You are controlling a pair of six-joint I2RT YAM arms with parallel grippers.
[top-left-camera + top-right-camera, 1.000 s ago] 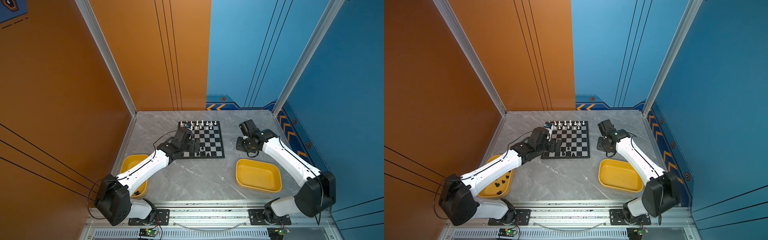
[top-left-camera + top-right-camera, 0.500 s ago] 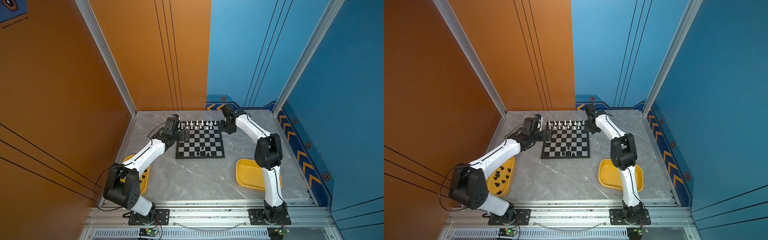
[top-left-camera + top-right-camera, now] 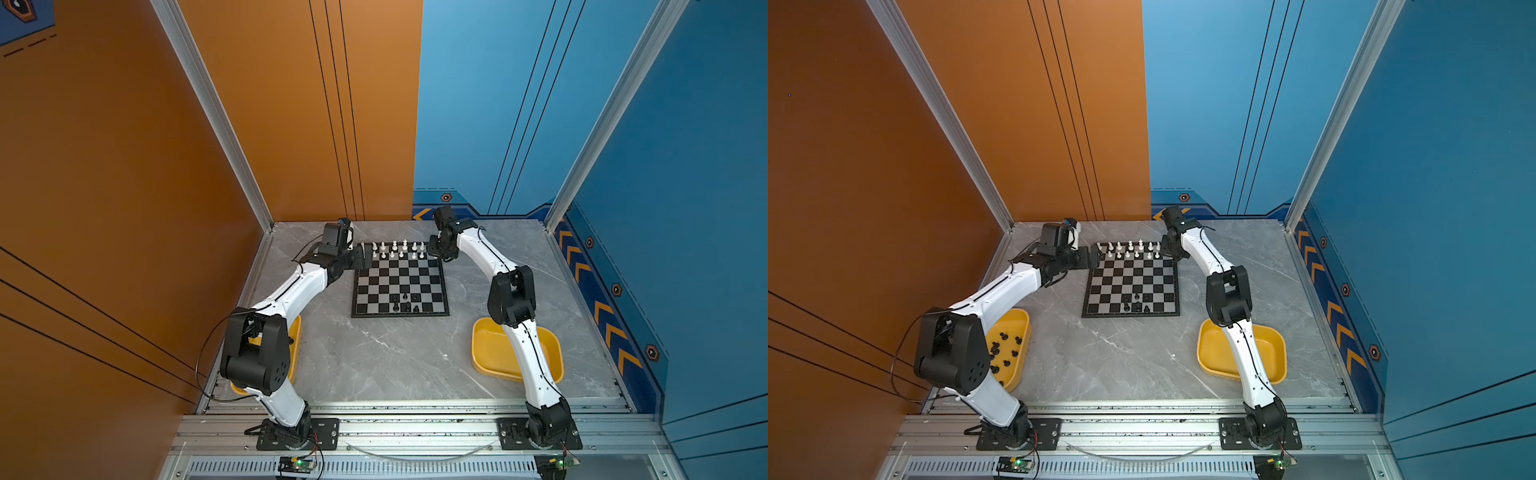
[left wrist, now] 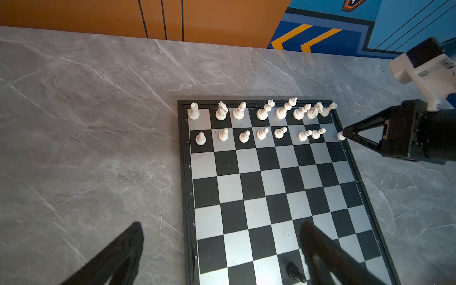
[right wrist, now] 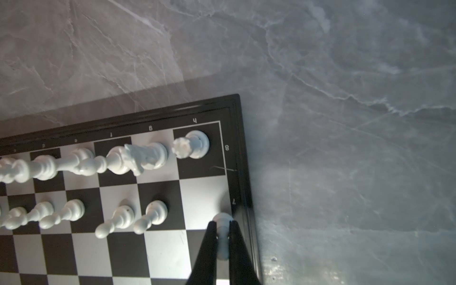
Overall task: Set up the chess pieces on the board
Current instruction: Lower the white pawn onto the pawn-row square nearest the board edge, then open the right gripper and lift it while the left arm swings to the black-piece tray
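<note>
Right wrist view: the right gripper (image 5: 222, 223) has its jaws clamped on a small white plastic pawn (image 5: 222, 246) at the end square of the pawn row on the black-and-silver checkered board (image 5: 160, 249). The left gripper (image 4: 219, 228) has its jaws spread wide, empty.

The chess pieces (image 5: 195, 144) are rendered in glossy white and black plastic, the board (image 5: 162, 249) in smooth, faintly sheened squares, the table (image 5: 345, 148) in matt grey marbling.
</note>
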